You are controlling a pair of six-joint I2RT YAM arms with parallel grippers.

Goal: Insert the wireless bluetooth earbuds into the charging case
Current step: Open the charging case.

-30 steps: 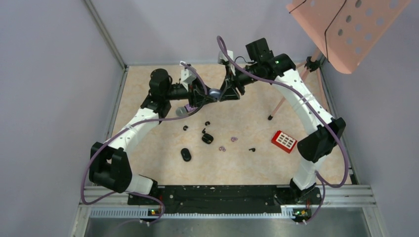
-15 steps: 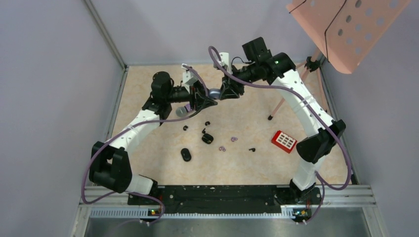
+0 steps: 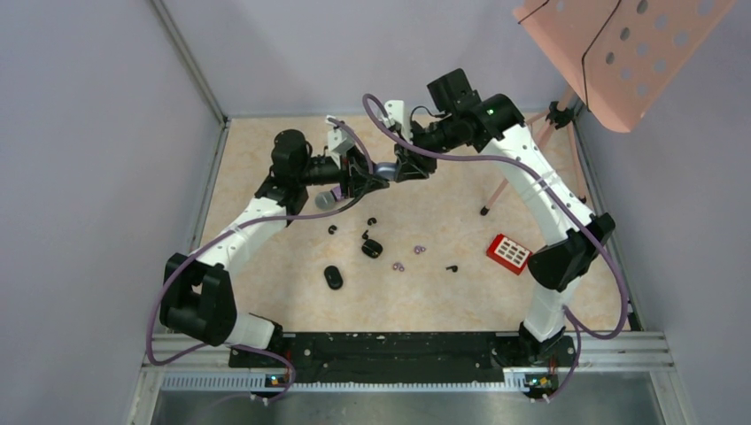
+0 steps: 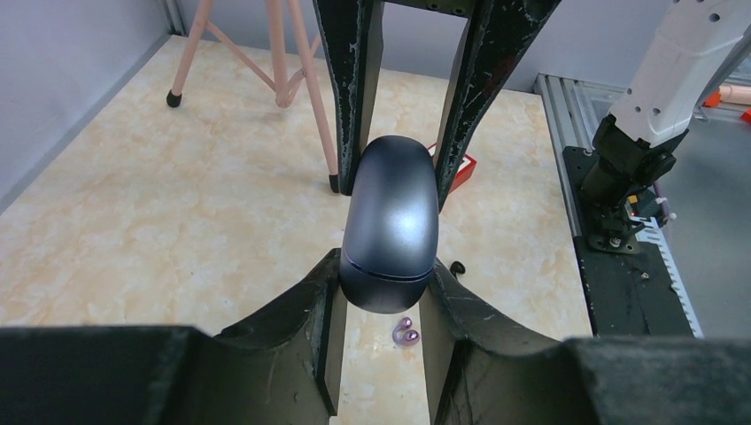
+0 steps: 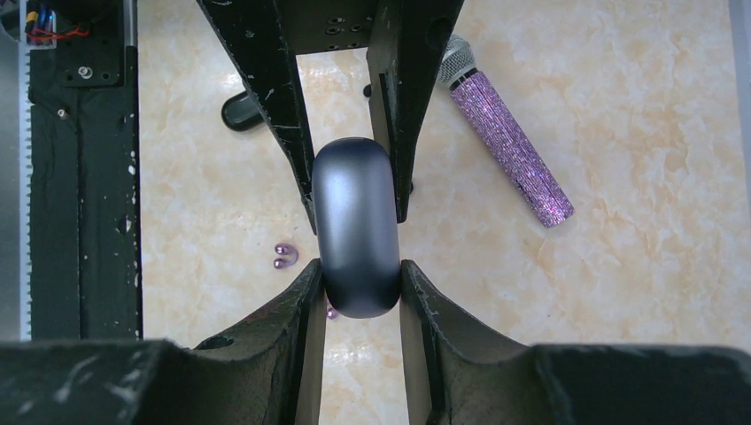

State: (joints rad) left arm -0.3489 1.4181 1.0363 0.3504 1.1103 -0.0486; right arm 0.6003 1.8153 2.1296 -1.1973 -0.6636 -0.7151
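A dark grey-blue oval charging case (image 3: 384, 168) hangs closed above the back of the table, held from both ends. My left gripper (image 4: 385, 270) is shut on the end near its seam. My right gripper (image 5: 356, 270) is shut on the opposite end of the case (image 5: 356, 226). Lilac earbuds (image 3: 419, 250) (image 3: 398, 266) lie on the table below; one lilac earbud (image 4: 406, 333) shows under the case between my left fingers. Black earbuds (image 3: 372, 219) (image 3: 333, 229) (image 3: 452, 266) lie scattered nearby.
Two black cases (image 3: 372, 249) (image 3: 333, 277) sit mid-table. A purple glitter microphone (image 3: 328, 200) lies under the left arm. A red box (image 3: 509, 253) is at the right, and a pink stand's leg (image 3: 496, 190) comes down behind it.
My right gripper has turned slightly, and its jaws have narrowed on the case. The case has stayed in place.
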